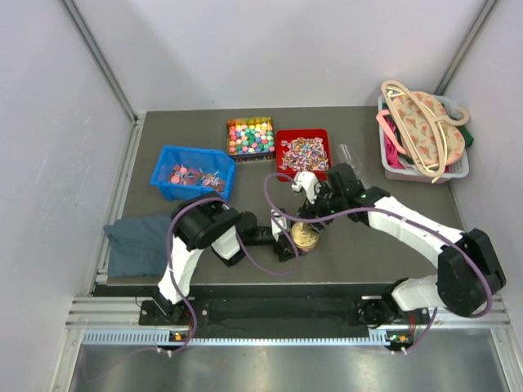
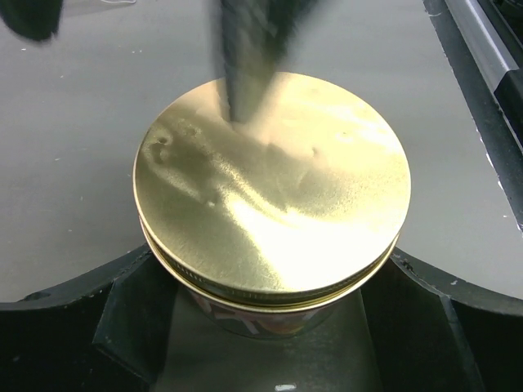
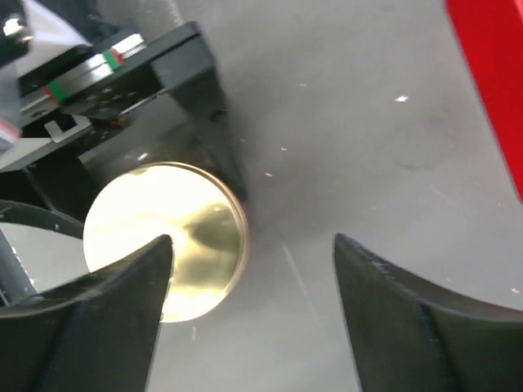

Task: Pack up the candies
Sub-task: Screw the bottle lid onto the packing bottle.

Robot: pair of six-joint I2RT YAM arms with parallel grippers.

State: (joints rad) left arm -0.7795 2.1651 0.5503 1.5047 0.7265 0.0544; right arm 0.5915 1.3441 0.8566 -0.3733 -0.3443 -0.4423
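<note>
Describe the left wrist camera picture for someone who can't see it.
A round gold lid on a jar fills the picture, gripped between the left claw's two black fingers. A blurred dark shape hangs over the lid's far edge, above a grey table.

table [image 1: 351,257] holds blue bin [image 1: 184,193], red tray [image 1: 302,132], basket [image 1: 413,172], cloth [image 1: 139,243], jar [image 1: 306,237].

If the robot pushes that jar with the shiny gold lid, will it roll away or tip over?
Probably no rolling: the jar stands upright, gold lid on top. It looks squat and wide, so tipping seems unlikely. The shiny lid is likely stiff and slippery; the left gripper's fingers on both sides should steady it.
</note>
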